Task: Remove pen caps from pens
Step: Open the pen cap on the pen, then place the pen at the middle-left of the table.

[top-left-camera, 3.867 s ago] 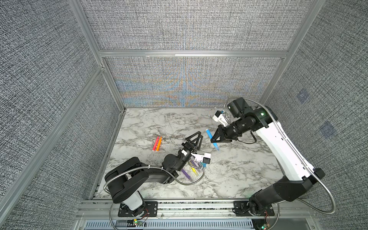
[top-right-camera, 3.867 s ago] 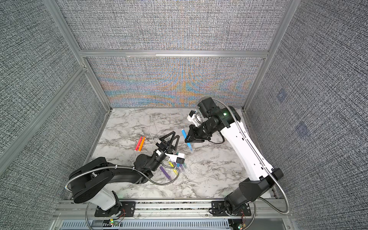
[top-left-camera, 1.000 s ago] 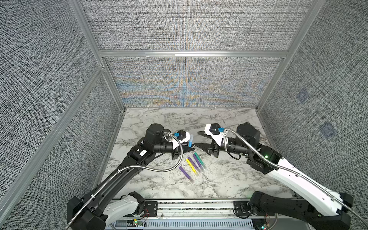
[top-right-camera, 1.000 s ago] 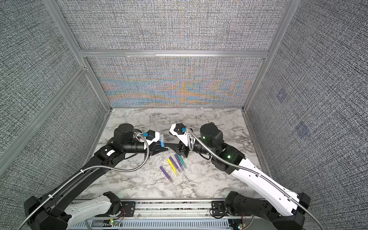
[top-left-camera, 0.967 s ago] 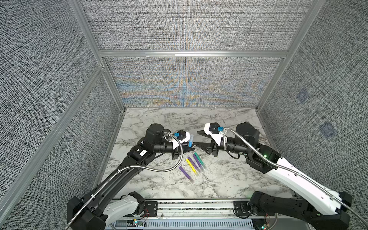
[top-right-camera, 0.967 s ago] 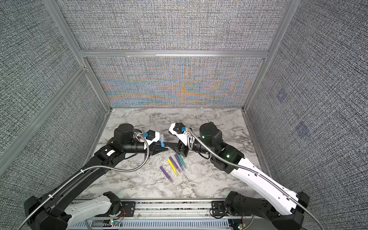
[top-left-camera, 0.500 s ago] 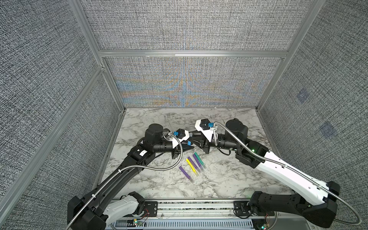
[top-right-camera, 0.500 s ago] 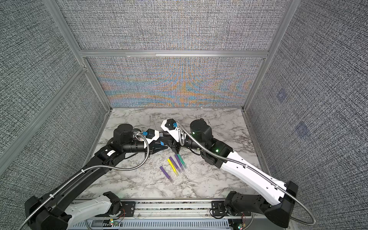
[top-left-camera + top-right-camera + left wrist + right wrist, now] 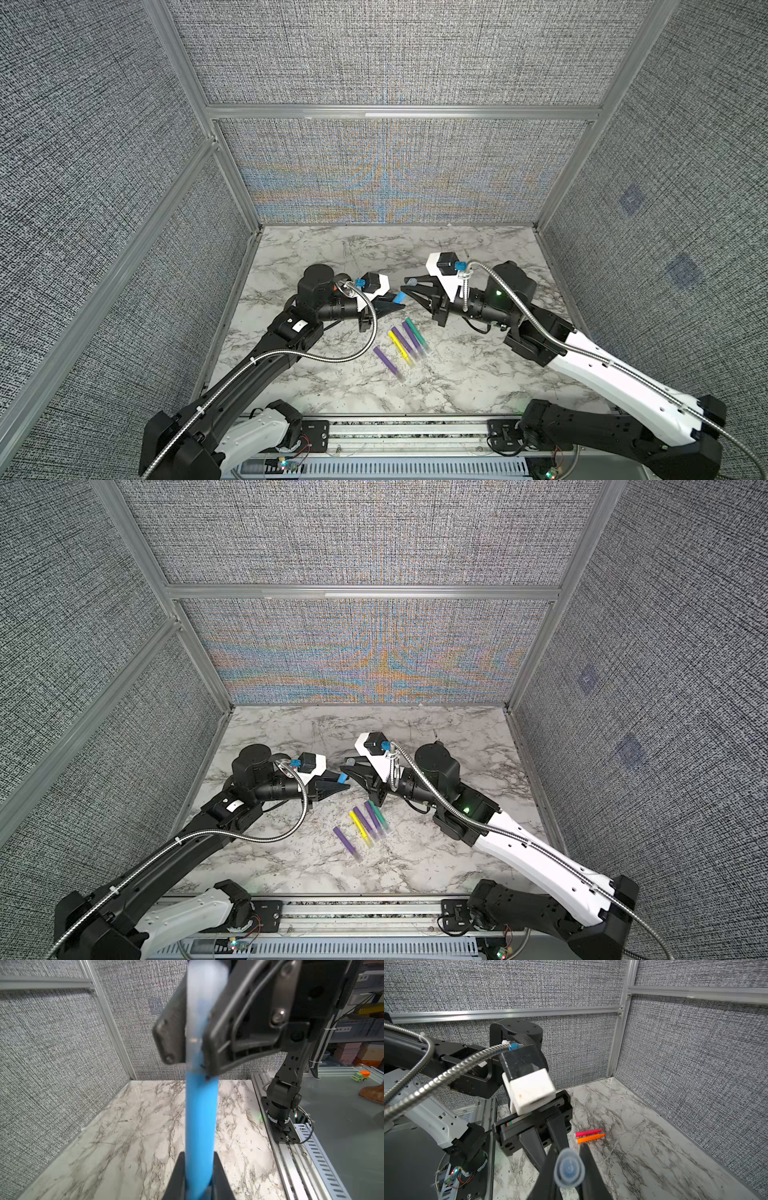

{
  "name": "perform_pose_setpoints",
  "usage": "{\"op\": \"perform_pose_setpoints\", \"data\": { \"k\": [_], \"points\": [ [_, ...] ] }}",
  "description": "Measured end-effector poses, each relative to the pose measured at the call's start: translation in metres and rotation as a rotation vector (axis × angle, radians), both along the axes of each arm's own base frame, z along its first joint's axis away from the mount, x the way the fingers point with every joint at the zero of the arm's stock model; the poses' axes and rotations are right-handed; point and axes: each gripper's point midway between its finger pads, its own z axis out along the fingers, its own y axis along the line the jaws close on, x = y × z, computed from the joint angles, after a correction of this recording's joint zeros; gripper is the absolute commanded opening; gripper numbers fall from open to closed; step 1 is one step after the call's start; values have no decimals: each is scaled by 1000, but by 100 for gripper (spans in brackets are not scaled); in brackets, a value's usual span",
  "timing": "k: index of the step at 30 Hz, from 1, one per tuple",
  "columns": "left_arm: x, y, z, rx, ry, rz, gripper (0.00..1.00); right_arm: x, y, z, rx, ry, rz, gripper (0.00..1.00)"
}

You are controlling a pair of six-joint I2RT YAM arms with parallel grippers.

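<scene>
1. Left of frame centre, my left gripper (image 9: 395, 304) is clamped on the barrel of the blue pen (image 9: 400, 297).
2. Its long axis points right, straight into the clear pen cap (image 9: 411, 282).
3. My right gripper (image 9: 408, 286), just to the right, pinches that cap; I'd pull apart along this axis.
4. Lower centre: five capped pens (image 9: 405, 345) lie loose on the marble table (image 9: 478, 374), in no container.

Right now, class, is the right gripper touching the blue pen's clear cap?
Touching. The left wrist view shows the right gripper pressed against both sides of the clear cap of the blue pen, no gap.
</scene>
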Motion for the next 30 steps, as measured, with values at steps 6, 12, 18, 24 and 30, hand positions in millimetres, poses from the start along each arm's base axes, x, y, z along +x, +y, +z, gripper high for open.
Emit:
{"op": "perform_pose_setpoints", "data": {
  "k": [6,12,18,24,30],
  "points": [
    [19,0,-43,59,144,47,0,19,-19,71,189,-148,-134,0],
    [32,2,-65,95,215,88,0,20,-24,134,335,-257,-157,0],
    [99,52,-66,142,251,506,0,79,-60,136,242,-185,-472,0],
    [149,148,-112,312,408,1022,0,150,-131,-25,-208,134,-801,0],
    [157,240,-169,474,559,1341,0,151,-174,-108,-409,329,-890,0]
  ]
}}
